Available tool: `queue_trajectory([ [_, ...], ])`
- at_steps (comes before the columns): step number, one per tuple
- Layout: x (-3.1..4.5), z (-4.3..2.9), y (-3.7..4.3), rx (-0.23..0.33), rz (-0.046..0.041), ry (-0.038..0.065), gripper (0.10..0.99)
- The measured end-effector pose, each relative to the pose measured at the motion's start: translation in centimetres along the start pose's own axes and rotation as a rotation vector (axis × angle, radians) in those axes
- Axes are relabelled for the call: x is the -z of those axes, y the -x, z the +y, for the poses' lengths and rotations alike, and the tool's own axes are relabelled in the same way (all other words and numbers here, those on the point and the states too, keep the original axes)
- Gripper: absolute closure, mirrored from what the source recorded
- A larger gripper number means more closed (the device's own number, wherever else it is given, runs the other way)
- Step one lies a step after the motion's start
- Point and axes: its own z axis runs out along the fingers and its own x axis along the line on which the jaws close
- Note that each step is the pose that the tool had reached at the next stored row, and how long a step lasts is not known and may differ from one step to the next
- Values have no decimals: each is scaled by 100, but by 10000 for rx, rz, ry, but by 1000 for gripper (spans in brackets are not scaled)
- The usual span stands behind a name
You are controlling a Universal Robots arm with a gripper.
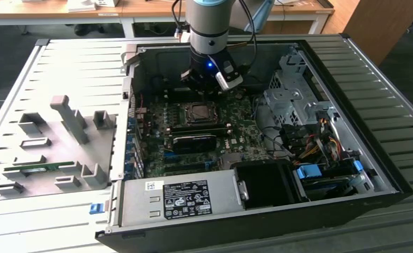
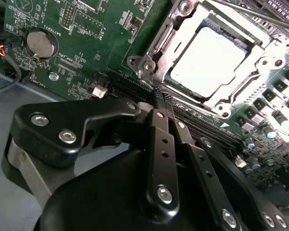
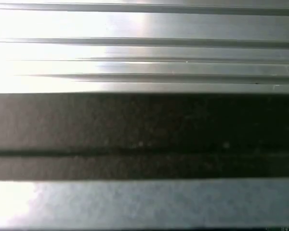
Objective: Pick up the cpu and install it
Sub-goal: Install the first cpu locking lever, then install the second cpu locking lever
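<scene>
Already the cpu (image 2: 208, 58) sits in its socket (image 2: 183, 33) with the frame closed, the gripper (image 2: 160, 98) pinched empty beside it; a downward nudge could bend pins.

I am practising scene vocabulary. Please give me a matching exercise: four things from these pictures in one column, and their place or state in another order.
Things:
1. cpu
2. gripper
3. memory stick
4. power supply

Places or states:
a. lying on the grey fixture outside the case
b. seated in the socket
c. shut, empty, near the socket
d. at the case's near edge, labelled

Pairs: 1-b, 2-c, 3-a, 4-d
</scene>
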Motion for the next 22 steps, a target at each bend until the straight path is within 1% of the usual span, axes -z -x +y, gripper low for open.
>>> queue_trajectory([
  [22,7,-61,1,1,0,-12,980],
])
